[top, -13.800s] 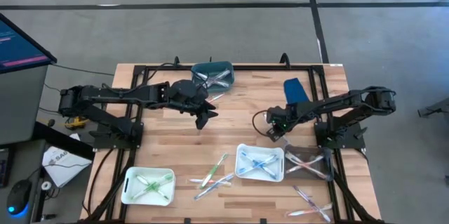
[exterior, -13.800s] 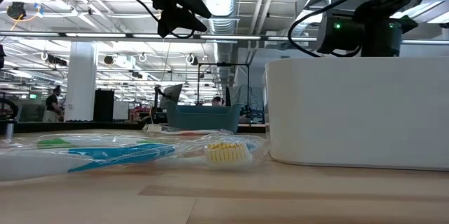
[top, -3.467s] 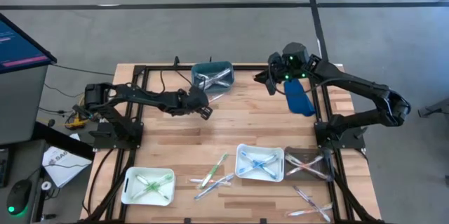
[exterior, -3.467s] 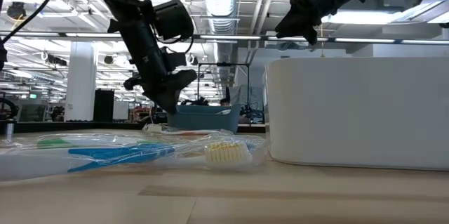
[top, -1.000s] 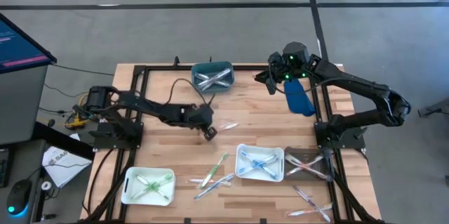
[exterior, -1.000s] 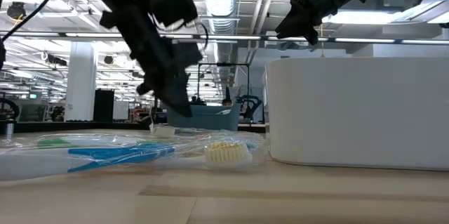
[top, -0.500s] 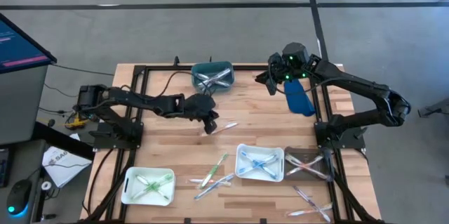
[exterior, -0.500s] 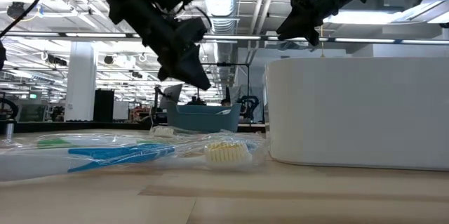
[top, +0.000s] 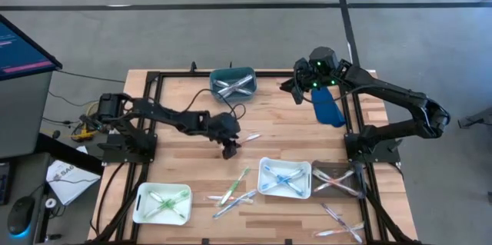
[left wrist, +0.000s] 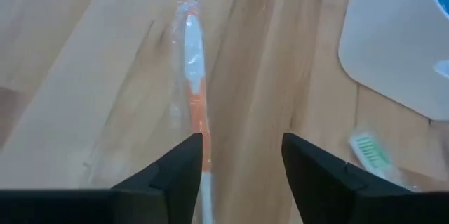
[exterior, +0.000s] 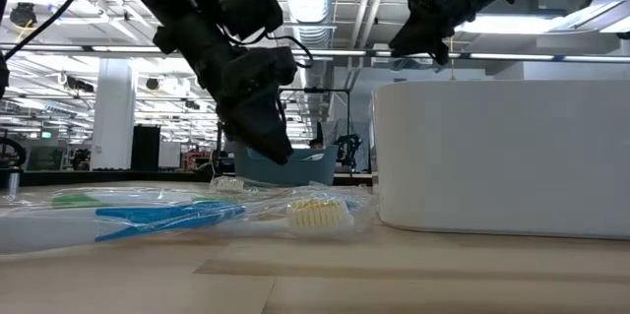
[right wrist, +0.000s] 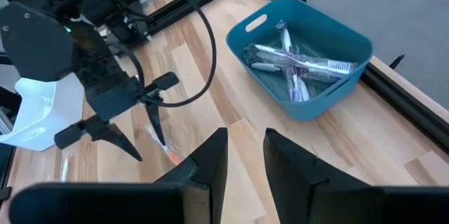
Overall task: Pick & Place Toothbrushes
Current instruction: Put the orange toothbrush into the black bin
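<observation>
An orange-and-white wrapped toothbrush [top: 247,137] lies flat on the wood near the table's middle. My left gripper [top: 228,151] hangs open just over the table at its near-left end. In the left wrist view the toothbrush [left wrist: 194,76] runs away from the gripper [left wrist: 242,175], and its near end sits between the fingers, close to one of them. I see no touch. My right gripper [top: 296,91] waits open, raised over the table's far right; in its wrist view the gap [right wrist: 245,155] shows. More toothbrushes lie loose [top: 234,187] and in the trays.
A teal bin [top: 233,82] with toothbrushes stands at the far edge. A white tray [top: 162,203] holds green ones, another white tray [top: 285,177] blue ones, and a clear tray [top: 337,179] stands at the near right. A blue object [top: 327,105] lies under the right arm. Loose toothbrushes [top: 338,222] lie near right.
My left gripper came down toward the table and shifted slightly toward the far edge. It then came back toward the near edge, beside the orange toothbrush's end. The toothbrush has moved toward the near edge. The right arm has risen and moved toward the far edge.
</observation>
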